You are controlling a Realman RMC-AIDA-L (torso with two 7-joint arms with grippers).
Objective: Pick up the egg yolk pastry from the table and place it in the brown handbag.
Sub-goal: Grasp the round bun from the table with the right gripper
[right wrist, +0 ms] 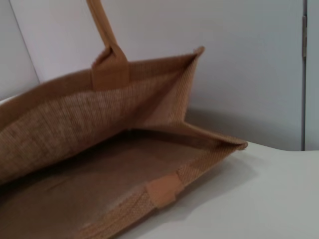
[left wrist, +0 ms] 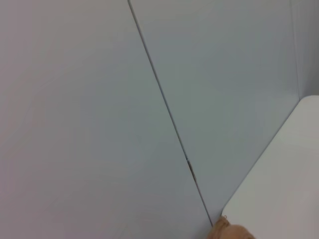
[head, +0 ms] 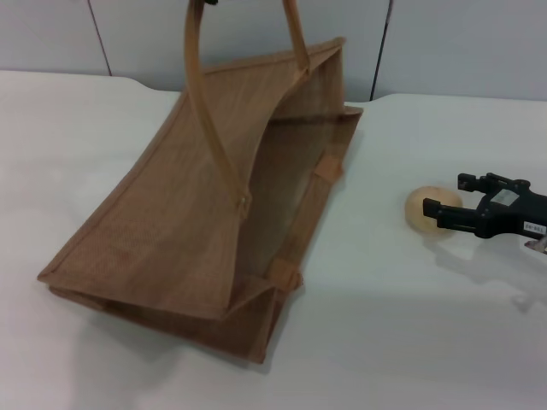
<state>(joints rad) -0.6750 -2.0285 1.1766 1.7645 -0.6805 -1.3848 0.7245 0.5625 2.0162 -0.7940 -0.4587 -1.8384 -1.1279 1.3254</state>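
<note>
The brown handbag [head: 197,213] lies on its side on the white table [head: 402,342], its mouth open toward the right. One strap handle [head: 209,111] arches up to the top edge of the head view, where a dark sliver of my left arm shows. The egg yolk pastry [head: 417,213] sits on the table to the right of the bag. My right gripper [head: 444,194] is open just over the pastry, one finger crossing its top. The right wrist view looks into the bag's open mouth [right wrist: 124,164].
A grey panelled wall [head: 444,43] runs behind the table. The left wrist view shows that wall, a table corner [left wrist: 284,189] and a scrap of jute [left wrist: 230,232]. Bare tabletop lies in front of and to the right of the bag.
</note>
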